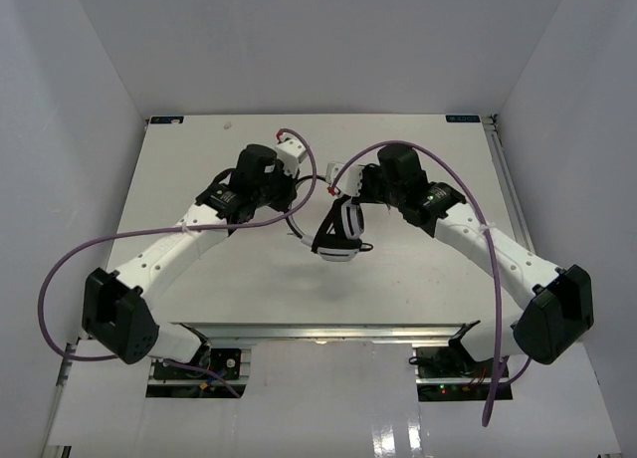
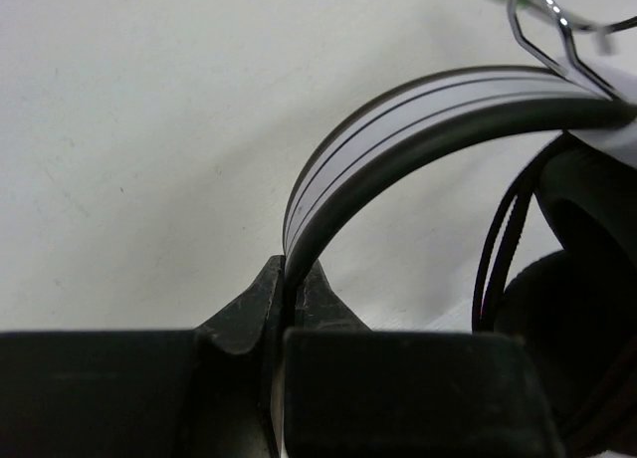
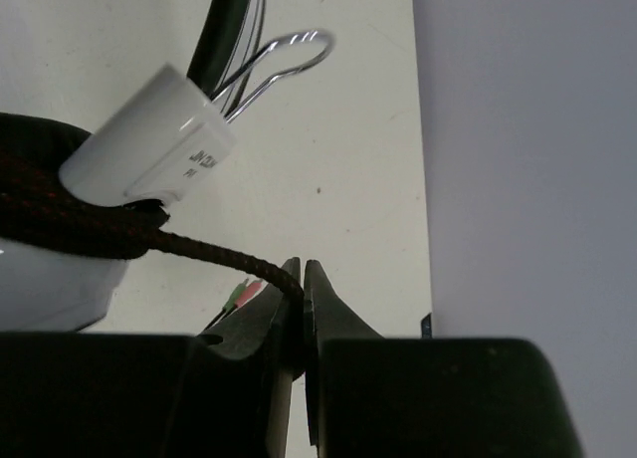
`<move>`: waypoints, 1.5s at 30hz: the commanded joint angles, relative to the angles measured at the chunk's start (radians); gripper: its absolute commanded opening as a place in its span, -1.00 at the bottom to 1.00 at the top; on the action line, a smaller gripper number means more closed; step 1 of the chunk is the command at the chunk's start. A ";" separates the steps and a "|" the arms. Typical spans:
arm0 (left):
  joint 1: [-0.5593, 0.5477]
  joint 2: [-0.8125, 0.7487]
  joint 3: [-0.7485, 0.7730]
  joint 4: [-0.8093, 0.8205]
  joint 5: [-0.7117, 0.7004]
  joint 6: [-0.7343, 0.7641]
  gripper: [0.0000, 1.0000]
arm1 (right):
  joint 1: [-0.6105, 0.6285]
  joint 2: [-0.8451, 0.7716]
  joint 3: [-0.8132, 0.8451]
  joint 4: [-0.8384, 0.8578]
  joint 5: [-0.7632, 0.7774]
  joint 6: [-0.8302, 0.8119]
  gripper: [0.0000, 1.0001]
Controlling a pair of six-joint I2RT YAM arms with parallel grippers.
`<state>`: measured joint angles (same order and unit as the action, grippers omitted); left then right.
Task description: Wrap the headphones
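Between the claws: blocked by the white-and-black over-ear headphones (image 1: 338, 234). Their striped white headband (image 2: 398, 119) is pinched in the left claw (image 2: 287, 279), and their braided dark cord (image 3: 199, 249) in the right claw (image 3: 302, 279).
Beyond both claws: bare white counter (image 1: 418, 129), open up to the back wall (image 1: 318, 40).
Outward of the left claw: open counter.
Outward of the right claw: a wide stretch of open counter under the right arm, then the pale side wall (image 3: 518, 159).
Behind the claws: thick purple cables (image 1: 60, 269) arch over both arms.
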<state>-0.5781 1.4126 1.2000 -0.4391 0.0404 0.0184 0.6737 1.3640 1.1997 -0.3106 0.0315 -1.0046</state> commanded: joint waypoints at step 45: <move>0.051 -0.049 -0.101 0.228 -0.367 -1.035 -1.00 | -0.315 0.137 -0.581 1.060 -1.037 1.481 -0.85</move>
<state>-0.5484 1.3241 1.1271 -0.2797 -0.2159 -0.7456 0.3599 1.4556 0.6236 0.7559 -1.0790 0.4663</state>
